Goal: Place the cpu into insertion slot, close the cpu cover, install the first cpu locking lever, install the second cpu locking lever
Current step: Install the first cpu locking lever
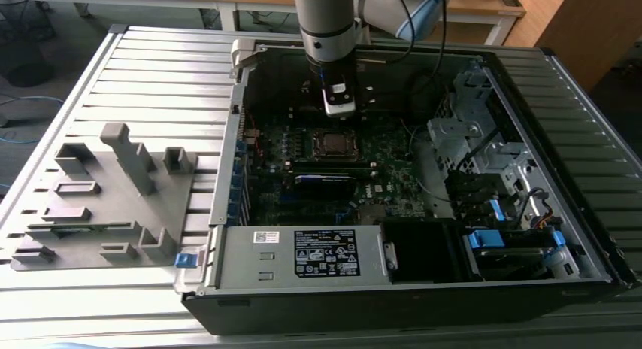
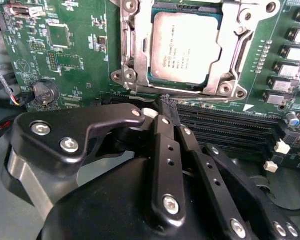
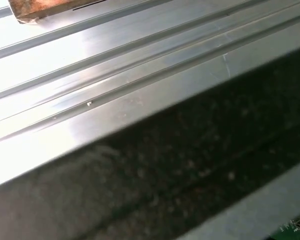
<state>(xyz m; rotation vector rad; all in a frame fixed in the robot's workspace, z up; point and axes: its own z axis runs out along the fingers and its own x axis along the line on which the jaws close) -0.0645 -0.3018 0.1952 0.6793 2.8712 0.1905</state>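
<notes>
Close above long black memory slots (image 2: pixel 225 125), the arm's black gripper (image 2: pixel 165 102) hangs, jaws pressed together and empty. Beyond, the small silver-grey square cpu (image 2: pixel 185 47) lies seated, the thin silvery metal cpu cover (image 2: pixel 131 50) apparently down around it. A lever step seems in hand, calling for fine aim along that crowded edge.

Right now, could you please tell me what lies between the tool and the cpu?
In the second wrist view, one side of the cpu cover frame lies between the tool and the cpu.
</notes>
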